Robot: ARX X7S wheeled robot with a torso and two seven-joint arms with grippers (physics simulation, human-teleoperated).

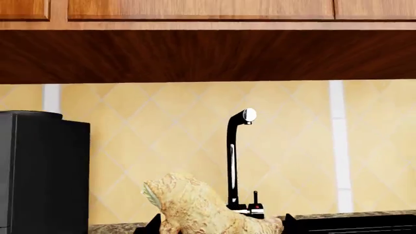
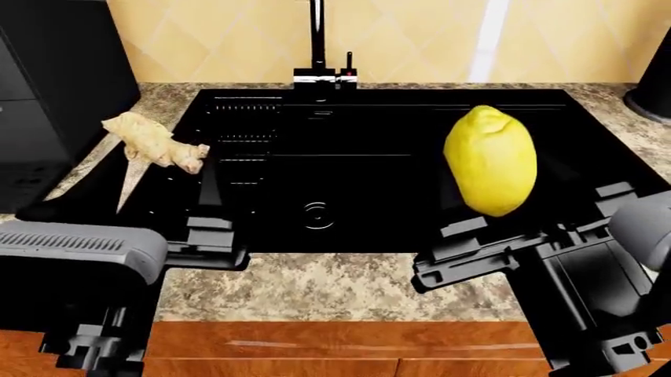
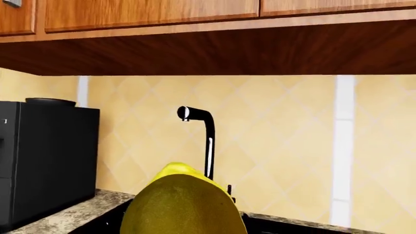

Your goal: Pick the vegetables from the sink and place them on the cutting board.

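Bright-yellow lemon [image 2: 491, 161], pale-beige knobby ginger [image 2: 155, 141], glossy black sink [image 2: 346, 118], speckled brown granite surface [image 2: 346, 287], cream diamond-tiled wall [image 1: 286, 141].

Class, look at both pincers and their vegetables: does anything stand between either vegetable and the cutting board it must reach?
That cannot be judged: no cutting board appears in any view. The left pincer already holds the ginger root and the right pincer the lemon, above the sink.

Speckled granite worktop [image 2: 346, 287] runs along tiled wall, wood cabinet fronts below front edge. Black sink [image 2: 346, 188] set into it, black faucet [image 2: 317, 39] at back rim. Black appliance [image 2: 53, 86] stands on worktop at left; dark object [image 2: 652, 98] at far right corner, mostly cut off.
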